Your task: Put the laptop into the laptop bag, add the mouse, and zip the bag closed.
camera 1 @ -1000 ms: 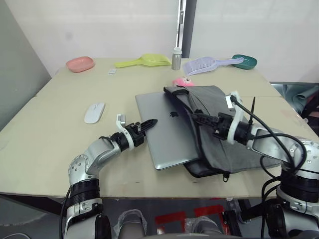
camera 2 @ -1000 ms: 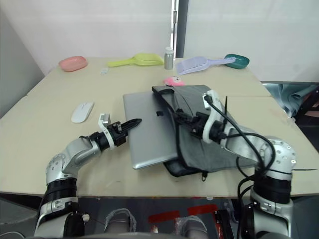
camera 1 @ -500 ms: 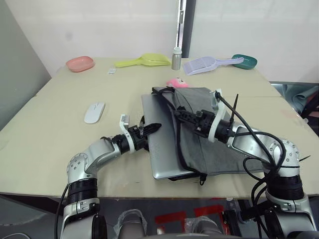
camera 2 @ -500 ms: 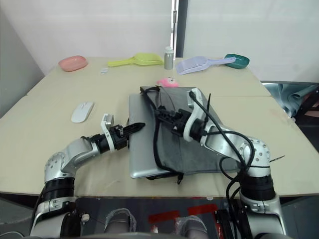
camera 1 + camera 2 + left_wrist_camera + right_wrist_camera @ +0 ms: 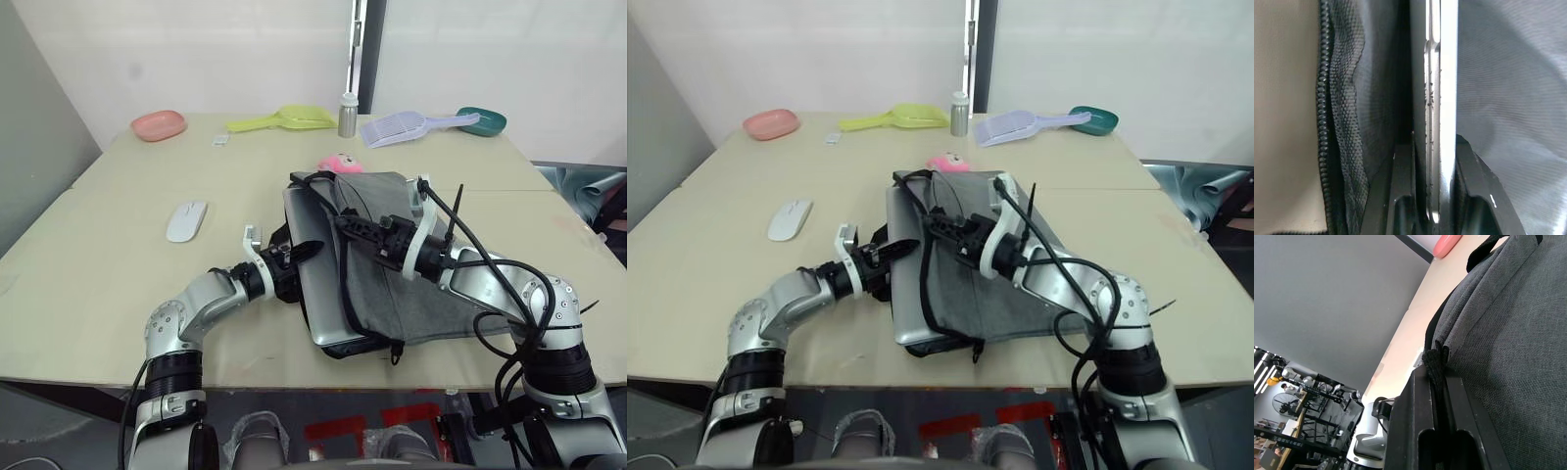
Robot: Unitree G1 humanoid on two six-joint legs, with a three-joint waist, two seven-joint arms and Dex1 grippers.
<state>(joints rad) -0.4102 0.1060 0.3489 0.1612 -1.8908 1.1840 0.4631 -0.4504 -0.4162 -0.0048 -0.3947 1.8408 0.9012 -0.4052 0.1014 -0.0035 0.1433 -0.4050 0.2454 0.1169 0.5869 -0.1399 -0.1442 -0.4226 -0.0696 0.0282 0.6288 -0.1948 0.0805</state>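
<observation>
Table (image 5: 88, 255): your work surface; bag lies near its front edge.
Laptop bag (image 5: 392, 255): grey, flat, mouth facing your left arm.
Laptop (image 5: 321, 294): mostly inside the bag, left edge exposed.
Right gripper (image 5: 345, 223): jaws pinching the bag's upper flap.
Left gripper (image 5: 302, 253): jaws clamped on the laptop's edge.
Mouse (image 5: 185, 220): on the table, well left of the bag.

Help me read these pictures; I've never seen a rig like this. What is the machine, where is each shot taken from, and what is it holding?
It is a two-armed humanoid robot at a table. The two wide pictures come from cameras in its head; the two close-ups come from its wrists. The left gripper is shut on the edge of the silver laptop, already mostly inside the grey laptop bag. The right gripper pinches the bag's fabric. A white mouse lies apart on the table, with a pink plush toy behind the bag.
</observation>
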